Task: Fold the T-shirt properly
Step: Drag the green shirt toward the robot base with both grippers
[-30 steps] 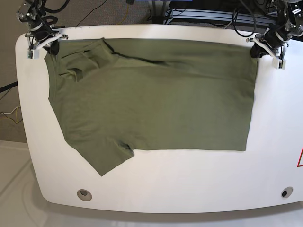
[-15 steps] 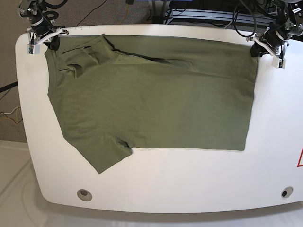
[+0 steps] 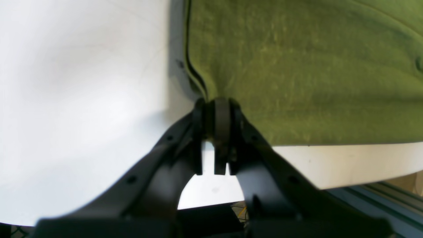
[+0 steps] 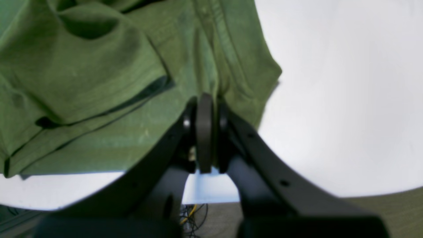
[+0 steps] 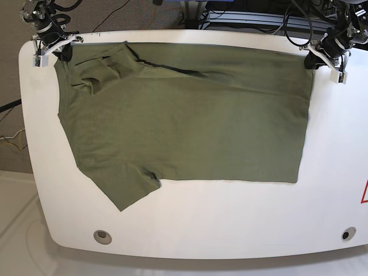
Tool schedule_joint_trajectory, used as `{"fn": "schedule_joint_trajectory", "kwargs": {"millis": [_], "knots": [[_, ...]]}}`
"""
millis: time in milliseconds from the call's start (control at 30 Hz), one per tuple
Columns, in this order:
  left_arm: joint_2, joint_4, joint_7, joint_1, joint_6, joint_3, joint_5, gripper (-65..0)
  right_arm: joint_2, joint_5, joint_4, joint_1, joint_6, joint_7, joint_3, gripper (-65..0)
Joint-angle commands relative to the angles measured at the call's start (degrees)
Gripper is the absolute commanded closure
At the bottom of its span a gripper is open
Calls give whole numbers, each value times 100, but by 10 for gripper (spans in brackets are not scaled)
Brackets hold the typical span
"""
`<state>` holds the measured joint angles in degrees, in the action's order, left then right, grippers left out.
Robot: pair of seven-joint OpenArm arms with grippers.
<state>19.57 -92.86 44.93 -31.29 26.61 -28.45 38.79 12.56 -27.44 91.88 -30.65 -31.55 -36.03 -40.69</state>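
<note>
The olive-green T-shirt (image 5: 184,115) lies spread flat on the white table (image 5: 230,224), folded lengthwise, with one sleeve pointing to the near left and another bunched at the far left. My left gripper (image 5: 311,60) is shut on the shirt's far right corner (image 3: 231,82); its fingers (image 3: 222,119) pinch the hem. At the far left corner, my right gripper (image 5: 62,53) is shut on the shirt's shoulder edge (image 4: 228,72), where the cloth (image 4: 82,76) is creased and folded over itself.
The table's far edge runs right behind both grippers, with cables and an aluminium frame (image 5: 253,20) beyond it. Two round holes (image 5: 102,236) sit near the front edge. A red warning sticker (image 5: 364,192) shows at the right edge.
Both grippers have drawn the shirt's far edge a little toward the back of the table. The near hem and the sleeve have slid the same way.
</note>
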Motion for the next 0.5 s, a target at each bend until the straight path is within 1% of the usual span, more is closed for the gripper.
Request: {"fn": "schedule_joint_trajectory", "kwargs": {"millis": [0, 167, 233, 300, 467], "knots": [[88, -86, 160, -2, -15, -49, -51, -121, 77, 55, 81, -43, 55, -65, -48, -72], [99, -142, 194, -60, -2, -37, -51, -260, 70, 52, 116, -117, 14, 5, -47, -210], [103, -159, 190, -67, 2, -35, -32, -293, 70, 59, 152, -141, 5, 23, -51, -251], [109, -174, 177, -62, 0, -39, -25, -311, 68, 69, 197, -154, 8, 37, -56, -277], [103, -205, 179, -82, 1, -55, -41, -322, 64, 49, 263, -211, -14, 28, -142, -281]]}}
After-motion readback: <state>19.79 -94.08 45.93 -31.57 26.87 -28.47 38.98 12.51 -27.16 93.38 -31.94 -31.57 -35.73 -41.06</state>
